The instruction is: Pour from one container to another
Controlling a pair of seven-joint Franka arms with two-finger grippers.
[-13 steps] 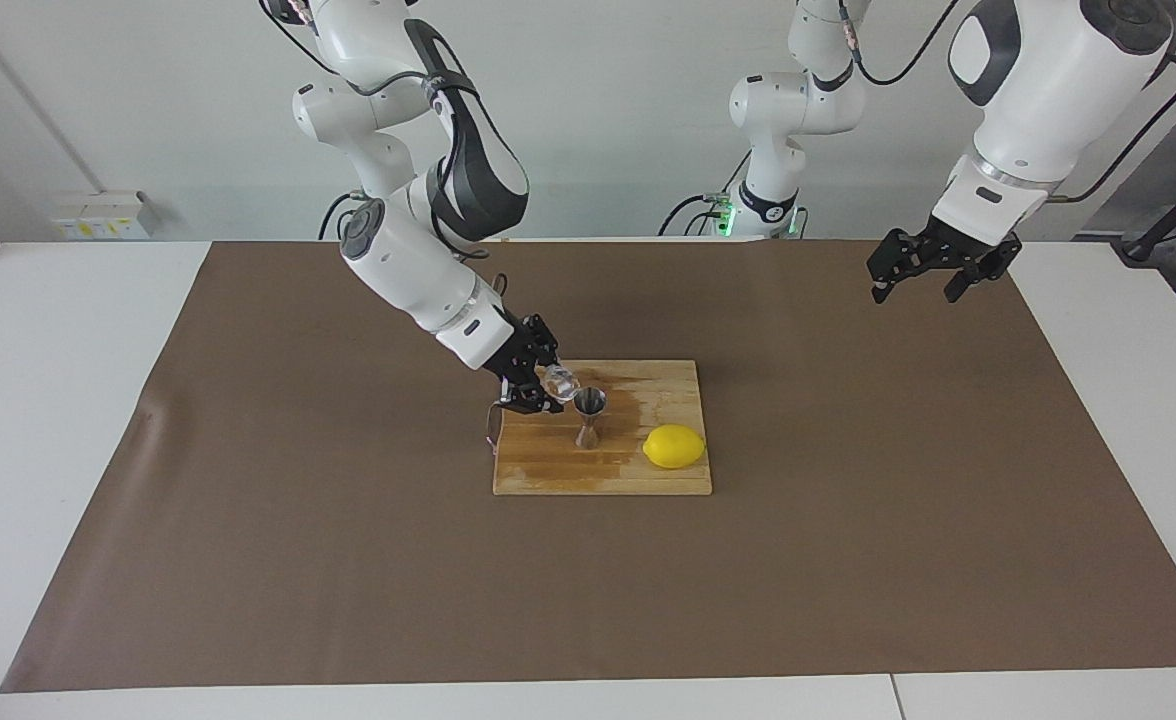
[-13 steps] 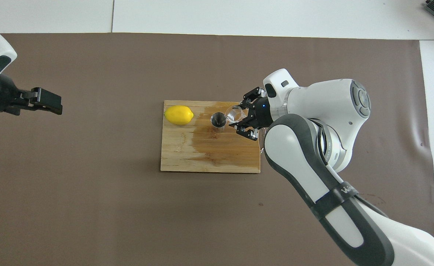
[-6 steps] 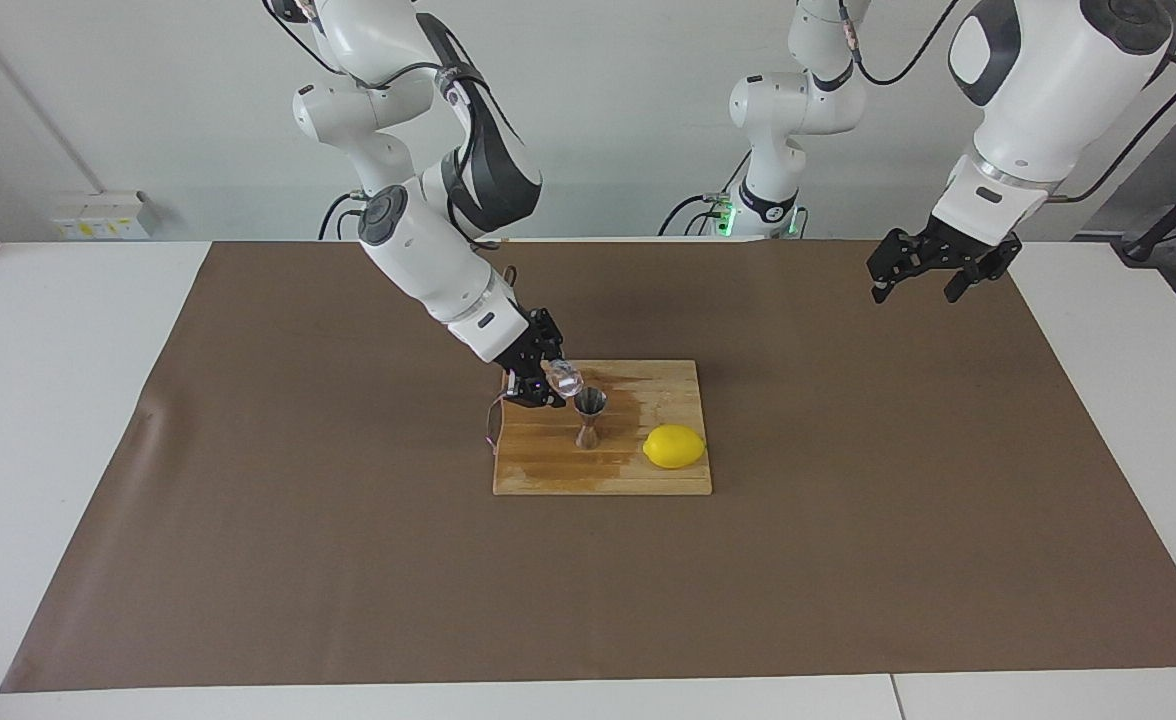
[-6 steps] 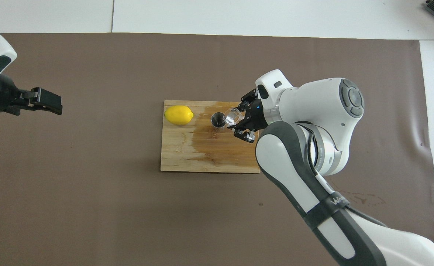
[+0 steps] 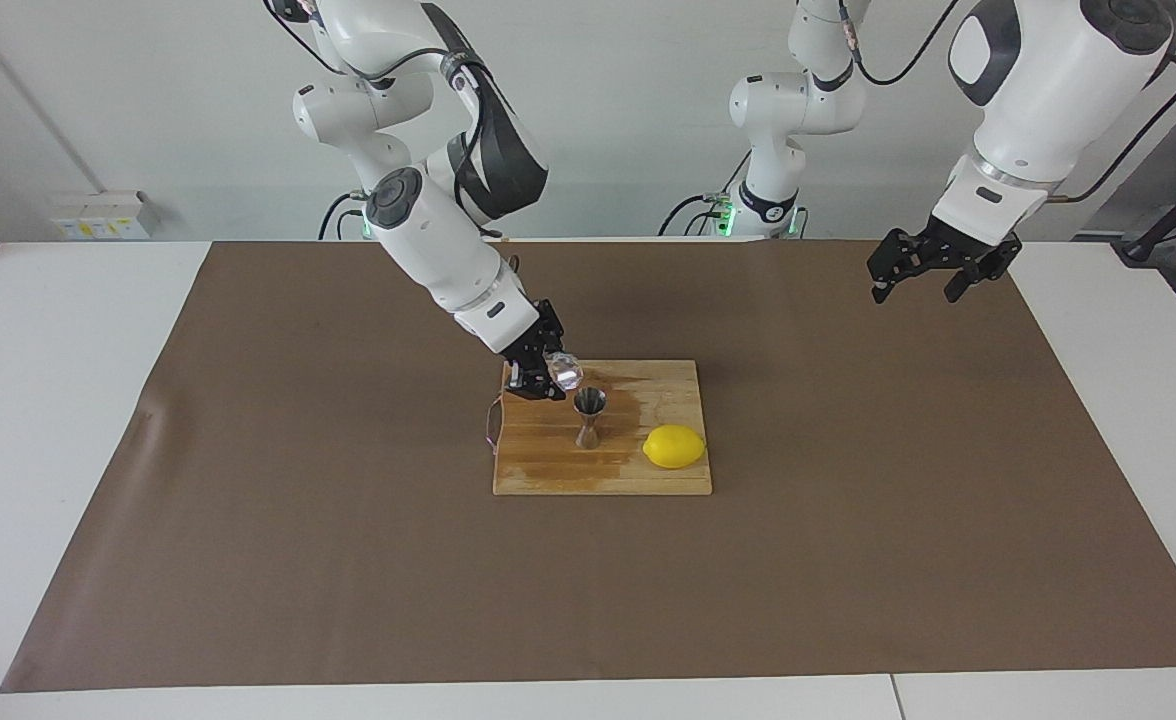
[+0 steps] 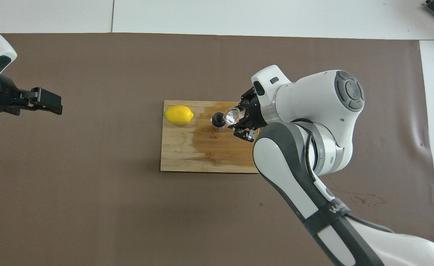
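A: Position of the glass cup (image 5: pixel 564 372) relative to the right gripper (image 5: pixel 540 374)?

B: The cup is clamped between the gripper's fingers, which are closed on its sides. It hangs in the air over the wooden cutting board (image 5: pixel 548 470), at the board's corner toward the right arm's end of the table. In the overhead view the cup (image 6: pixel 232 115) sits at the tip of the right gripper (image 6: pixel 243 122), just beside the jigger (image 6: pixel 218 121) and partly over its rim.

A: Orientation of the cup?

B: Tipped well over. Its axis is slanted, with the mouth turned toward the jigger (image 5: pixel 589 418) and still upward. The jigger stands upright on the board, its axis vertical and its open cone facing up. Whether liquid is leaving the cup cannot be determined.

A: Left gripper?

B: The left gripper (image 5: pixel 916 268) waits with its jaws apart, holding nothing, over the brown mat (image 5: pixel 348 560) at the left arm's end of the table.

A: Surface and surroundings?

B: The mat covers a white table (image 5: pixel 48 400). The board carries a dark wet patch around the jigger. A lemon (image 5: pixel 674 446) lies on the board beside the jigger, toward the left arm's end. A plain light wall stands by the arm bases.
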